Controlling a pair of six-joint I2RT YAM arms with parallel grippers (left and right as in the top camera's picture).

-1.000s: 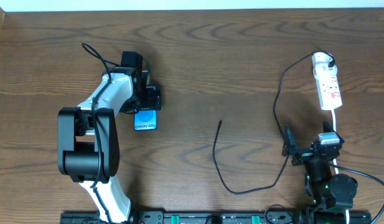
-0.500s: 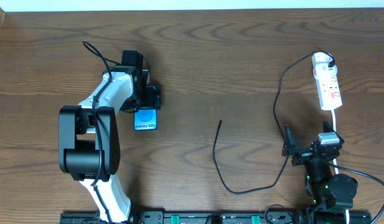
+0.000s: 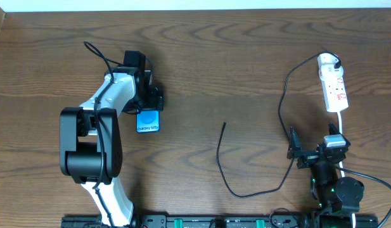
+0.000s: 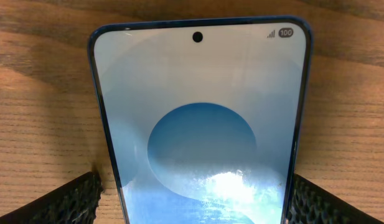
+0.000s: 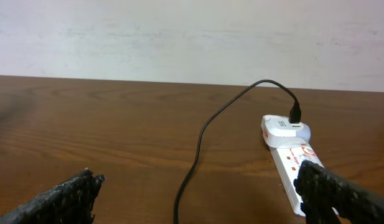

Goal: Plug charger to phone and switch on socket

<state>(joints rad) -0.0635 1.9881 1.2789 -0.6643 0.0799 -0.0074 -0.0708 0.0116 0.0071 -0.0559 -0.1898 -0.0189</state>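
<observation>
The slim blue-screened smartphone lies toward the table's left edge, long axis far-to-near, straddled by our left gripper; it is open, not pinching. The black charger cable's tip lies mid-table, left of our open, empty right gripper.

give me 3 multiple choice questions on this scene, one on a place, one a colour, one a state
1. Where is the charger cable's free tip?
A on the table, between the phone and the power strip
B in the phone's port
C on the power strip

2. What colour is the cable?
A red
B white
C black

3. The right gripper is:
A shut on the cable
B open, empty
C shut on the phone

Answers: 1 A, the tip lies on bare wood; 2 C, it is dark against the wood; 3 B, its fingers stand wide apart.
</observation>
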